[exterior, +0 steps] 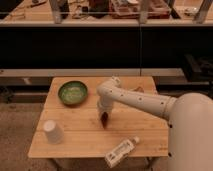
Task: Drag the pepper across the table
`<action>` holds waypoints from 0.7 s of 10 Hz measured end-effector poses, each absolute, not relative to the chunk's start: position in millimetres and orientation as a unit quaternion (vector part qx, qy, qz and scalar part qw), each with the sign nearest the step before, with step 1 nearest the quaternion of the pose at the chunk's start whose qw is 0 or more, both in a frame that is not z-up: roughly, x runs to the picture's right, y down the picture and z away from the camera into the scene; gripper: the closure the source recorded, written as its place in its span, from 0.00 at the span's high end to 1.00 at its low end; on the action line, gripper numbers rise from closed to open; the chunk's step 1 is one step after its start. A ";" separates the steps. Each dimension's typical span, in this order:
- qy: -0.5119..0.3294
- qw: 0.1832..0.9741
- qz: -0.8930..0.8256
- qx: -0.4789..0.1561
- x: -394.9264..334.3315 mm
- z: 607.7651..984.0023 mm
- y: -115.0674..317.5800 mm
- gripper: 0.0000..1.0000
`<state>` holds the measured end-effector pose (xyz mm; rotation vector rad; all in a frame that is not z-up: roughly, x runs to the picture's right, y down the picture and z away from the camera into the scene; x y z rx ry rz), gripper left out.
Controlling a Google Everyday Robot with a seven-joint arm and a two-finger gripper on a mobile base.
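The pepper [104, 120] is a small dark red-brown pod held in my gripper just over the light wooden table [80, 135], just right of the table's middle. My gripper [103, 114] points down at the end of the white arm and holds the pepper between its fingers, hiding its upper end. The arm reaches in from the right side of the view.
A green bowl [73, 93] stands at the back left of the table. A white cup [52, 131] stands upside down at the front left. A plastic bottle [120, 151] lies over the front edge. A dark counter runs behind the table.
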<state>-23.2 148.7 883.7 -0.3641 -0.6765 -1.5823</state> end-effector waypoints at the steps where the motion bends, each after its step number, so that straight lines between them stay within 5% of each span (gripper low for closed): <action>1: -0.302 0.629 -0.699 -0.156 -34.1 881.8 150.1 0.00; 7: -0.328 0.572 -0.739 -0.138 -103.6 874.2 159.8 0.00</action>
